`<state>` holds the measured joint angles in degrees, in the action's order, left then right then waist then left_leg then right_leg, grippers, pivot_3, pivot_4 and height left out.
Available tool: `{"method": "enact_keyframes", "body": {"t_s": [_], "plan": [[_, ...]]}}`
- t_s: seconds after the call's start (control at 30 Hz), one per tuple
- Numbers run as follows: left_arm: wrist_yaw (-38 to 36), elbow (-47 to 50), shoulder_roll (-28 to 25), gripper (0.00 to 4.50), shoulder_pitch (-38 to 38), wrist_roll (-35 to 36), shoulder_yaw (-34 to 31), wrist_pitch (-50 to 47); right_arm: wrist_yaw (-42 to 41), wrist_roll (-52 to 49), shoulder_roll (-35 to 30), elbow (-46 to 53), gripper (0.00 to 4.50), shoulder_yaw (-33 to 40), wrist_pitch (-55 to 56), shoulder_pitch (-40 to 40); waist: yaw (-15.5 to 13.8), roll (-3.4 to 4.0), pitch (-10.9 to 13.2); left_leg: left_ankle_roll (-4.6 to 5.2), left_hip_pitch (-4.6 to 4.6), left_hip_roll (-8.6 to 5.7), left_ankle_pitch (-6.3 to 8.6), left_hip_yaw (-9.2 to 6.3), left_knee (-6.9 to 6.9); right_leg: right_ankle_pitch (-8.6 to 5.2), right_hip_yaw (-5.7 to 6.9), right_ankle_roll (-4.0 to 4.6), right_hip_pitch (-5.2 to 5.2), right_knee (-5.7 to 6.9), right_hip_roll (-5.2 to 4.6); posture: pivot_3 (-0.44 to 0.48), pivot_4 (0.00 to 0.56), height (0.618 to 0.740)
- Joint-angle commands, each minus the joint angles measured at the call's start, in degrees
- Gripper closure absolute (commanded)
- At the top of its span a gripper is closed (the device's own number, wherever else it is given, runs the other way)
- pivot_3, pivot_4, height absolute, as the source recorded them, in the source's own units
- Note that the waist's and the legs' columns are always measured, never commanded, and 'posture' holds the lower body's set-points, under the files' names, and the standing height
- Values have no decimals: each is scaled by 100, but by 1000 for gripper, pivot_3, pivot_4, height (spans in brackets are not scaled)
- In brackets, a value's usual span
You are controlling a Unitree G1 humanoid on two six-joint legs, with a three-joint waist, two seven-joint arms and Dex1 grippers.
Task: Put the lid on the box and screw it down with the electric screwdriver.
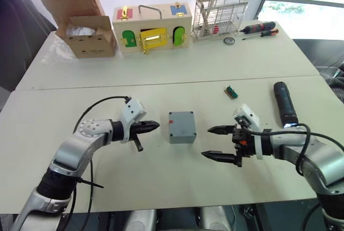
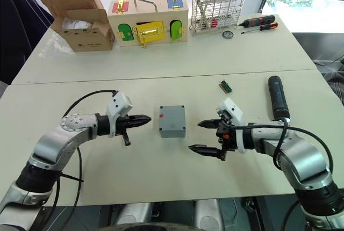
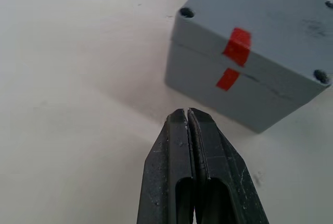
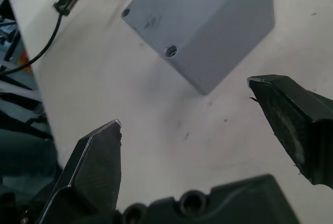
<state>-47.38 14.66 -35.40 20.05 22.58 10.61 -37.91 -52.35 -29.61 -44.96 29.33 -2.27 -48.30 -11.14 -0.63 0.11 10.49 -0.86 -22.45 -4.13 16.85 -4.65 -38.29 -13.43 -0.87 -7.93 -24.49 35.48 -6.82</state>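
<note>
The small square grey plastic box sits at the centre of the frame on the white tabletop, its flat grey lid already seated on top, red marks aligned. The left gripper, pinched closed and empty, points at its left side, and the right gripper gapes wide at its right. The thick black cylindrical electric screwdriver lies untouched at the right edge; a nudge from either gripper could probably shift the unscrewed lid.
</note>
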Motion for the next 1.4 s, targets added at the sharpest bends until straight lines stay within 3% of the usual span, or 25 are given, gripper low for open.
{"method": "enact_keyframes", "body": {"t_s": [0.03, 0.23, 0.43, 0.57, 0.7, 0.9, 1.17, 1.4], "plan": [[-160, -75, -8, 4500, 167, -215, 190, 208, 285, 251, 276, -92, 28, -305, 291, -143, 2, -1, 0, -3, 0, 0, -2, 0, 2, 0, 0, 0, 0, 0, 3, 0, 150, 734], [-485, -960, 370, 4500, 777, -694, 691, 813, 384, 124, 579, -69, 28, -596, 134, -202, -23, -4, 0, -4, 0, -2, -3, -1, -1, 0, 1, 0, 2, 0, 1, 0, 150, 734], [-686, -1927, 904, 4500, 1250, -942, 788, 1330, 434, -23, 674, 184, 28, -664, 34, -206, -3, -6, -2, -3, 0, -6, -3, 0, -2, 0, 3, 0, 2, 1, 4, 0, 150, 734], [-686, -2520, 1295, 4500, 1517, -1128, 792, 1614, 452, -224, 463, 671, 28, -649, -332, -28, -18, -8, -2, -3, -1, -9, -3, -2, -4, 0, 5, 0, 2, 5, 4, 0, 150, 734], [-536, -2724, 1232, 4500, 1484, -1378, 663, 1799, 537, -298, 187, 978, 28, -422, -522, 65, 12, -11, -4, -2, -1, -9, -3, 2, -6, 0, 2, -1, 1, 4, 2, 0, 150, 734], [-397, -1629, 590, 4500, 787, -1190, 108, 1345, 273, 226, -611, 402, 28, -195, 175, -36, 54, -11, -4, 5, 0, -5, 1, 3, -4, 0, 3, -1, -3, 8, 6, 0, 150, 734], [-378, 606, 10, 4500, -500, -654, -118, 165, -256, 961, -368, -763, 28, -902, 1468, -604, 13, -13, -4, 3, 1, 2, 0, 3, -3, -1, -1, -1, -1, 8, 0, 0, 150, 734], [120, 618, 584, 4500, -356, -685, 153, -20, -427, 916, -117, -616, 28, -1112, 1319, -646, -20, -14, -5, 4, 1, -1, 1, -2, -6, 0, 1, -1, 2, 12, 0, 0, 150, 734]]}}
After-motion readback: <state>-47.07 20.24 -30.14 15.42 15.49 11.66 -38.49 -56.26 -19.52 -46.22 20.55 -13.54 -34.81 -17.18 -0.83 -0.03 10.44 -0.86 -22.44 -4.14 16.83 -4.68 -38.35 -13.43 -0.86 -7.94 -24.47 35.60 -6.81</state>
